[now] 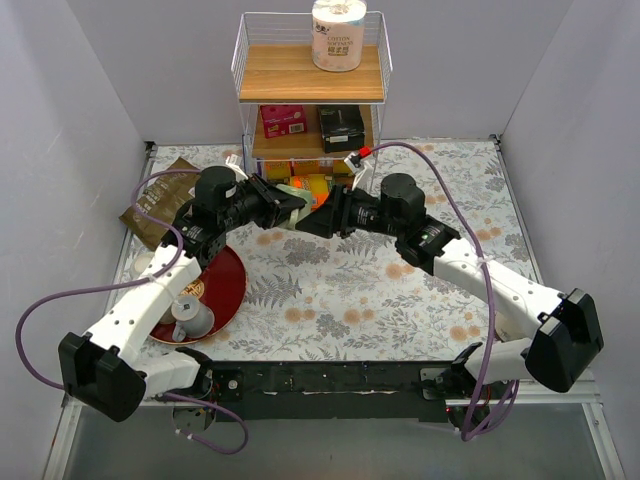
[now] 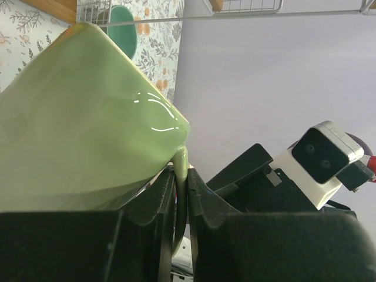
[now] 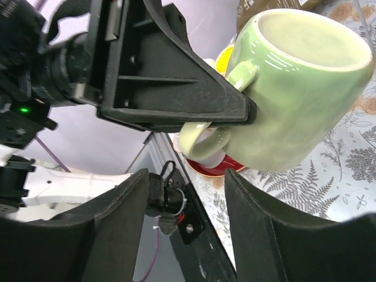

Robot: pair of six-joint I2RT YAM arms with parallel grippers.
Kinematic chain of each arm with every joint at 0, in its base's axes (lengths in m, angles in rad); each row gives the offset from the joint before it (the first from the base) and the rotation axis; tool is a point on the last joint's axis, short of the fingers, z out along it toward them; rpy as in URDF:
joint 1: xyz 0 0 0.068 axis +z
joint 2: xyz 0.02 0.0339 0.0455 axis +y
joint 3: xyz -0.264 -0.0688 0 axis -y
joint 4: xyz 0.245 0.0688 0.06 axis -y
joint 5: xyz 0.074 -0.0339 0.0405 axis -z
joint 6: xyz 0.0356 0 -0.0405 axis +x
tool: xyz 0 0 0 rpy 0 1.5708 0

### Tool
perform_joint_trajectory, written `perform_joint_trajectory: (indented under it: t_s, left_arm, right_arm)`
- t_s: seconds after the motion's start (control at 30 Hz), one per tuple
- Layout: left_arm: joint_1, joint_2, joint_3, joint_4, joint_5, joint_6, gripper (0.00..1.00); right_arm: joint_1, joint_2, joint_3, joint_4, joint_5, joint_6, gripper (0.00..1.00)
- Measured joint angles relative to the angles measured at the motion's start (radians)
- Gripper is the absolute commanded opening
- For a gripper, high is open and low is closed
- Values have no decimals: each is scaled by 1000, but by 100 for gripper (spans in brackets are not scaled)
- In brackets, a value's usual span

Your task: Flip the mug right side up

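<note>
Above the table point(image 1: 400, 300), the likely slippery, breakable green mug point(image 3: 294, 88) is pinched at its handle point(image 3: 202, 138) by the left gripper point(image 2: 181, 194); its side should be grabbed by the open, empty right gripper point(image 3: 185, 182).

My mug point(image 3: 294, 100) is light green and shiny. My left end effector point(image 2: 181, 200) and my right end effector point(image 3: 188, 235) are black. The table point(image 1: 330, 295) is white with grey leaves and orange flowers. The plate point(image 1: 228, 282) is dark red. The bag point(image 1: 155, 205) is brown. The shelf point(image 1: 310, 70) is light brown wood with white wire.
</note>
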Motion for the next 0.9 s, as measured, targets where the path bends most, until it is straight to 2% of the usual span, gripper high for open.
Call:
perform_joint_trajectory:
  t_s: [0.4, 0.47, 0.63, 0.73, 0.8, 0.9]
  left_arm:
    - [-32, 27, 14, -54, 6, -9, 0]
    - [-37, 27, 14, -54, 6, -12, 0]
    - [-43, 28, 14, -53, 6, -16, 0]
    - [-43, 30, 14, -52, 5, -19, 0]
    - [-42, 30, 14, -48, 2, -19, 0]
    - [-42, 30, 14, -45, -2, -19, 0]
  right_arm:
    - [38, 79, 22, -7, 26, -91, 47]
    - [40, 79, 22, 4, 29, -95, 39]
    - [43, 79, 21, 21, 32, -97, 31]
    - [44, 80, 21, 23, 31, -92, 17]
    - [43, 80, 20, 24, 31, -82, 2]
    - [39, 80, 18, 27, 29, -67, 1]
